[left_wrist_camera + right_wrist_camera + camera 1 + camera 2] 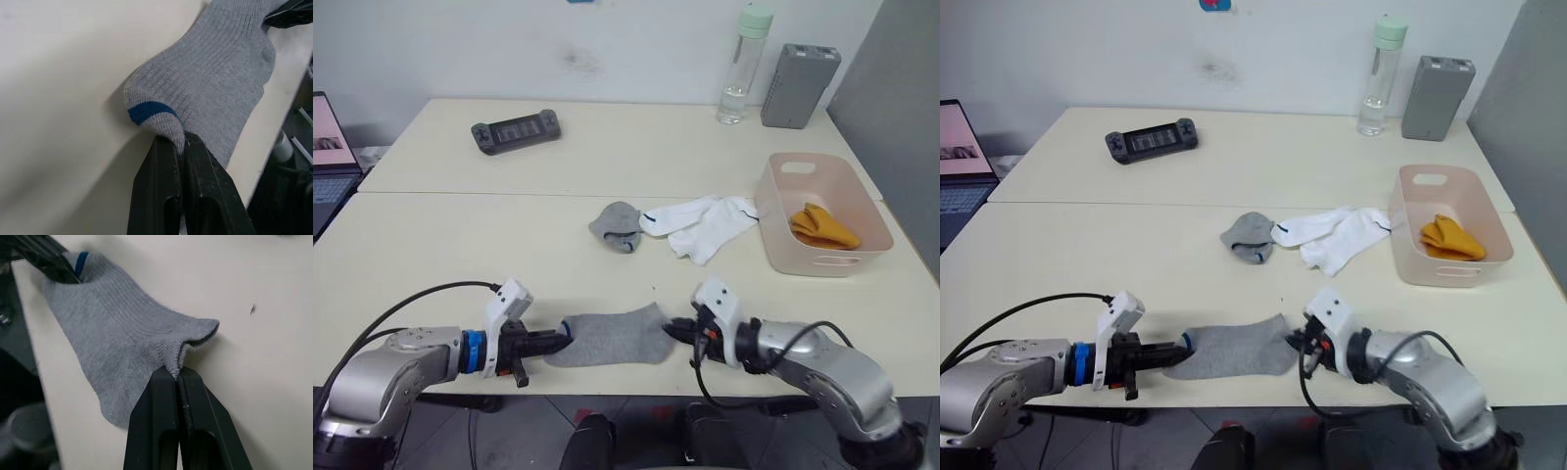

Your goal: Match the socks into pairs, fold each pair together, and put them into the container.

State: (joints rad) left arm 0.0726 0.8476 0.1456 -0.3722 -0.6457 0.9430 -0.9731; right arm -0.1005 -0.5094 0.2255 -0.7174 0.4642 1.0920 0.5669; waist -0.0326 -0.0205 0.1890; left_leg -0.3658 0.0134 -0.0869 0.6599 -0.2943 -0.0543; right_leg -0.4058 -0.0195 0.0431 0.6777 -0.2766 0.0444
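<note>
Now grey sock [612, 338] between both grippers.

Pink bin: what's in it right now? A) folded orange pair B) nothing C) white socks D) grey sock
A: the pink bin holds only the folded orange pair; the white socks and a crumpled grey sock lie on the table beside it.

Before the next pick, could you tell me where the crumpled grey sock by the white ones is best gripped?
Probably the raised hump of the crumpled grey sock, taken from above on the side away from the white socks, which touch its other edge. It lies bunched, so the top fold gives fabric to pinch.
</note>
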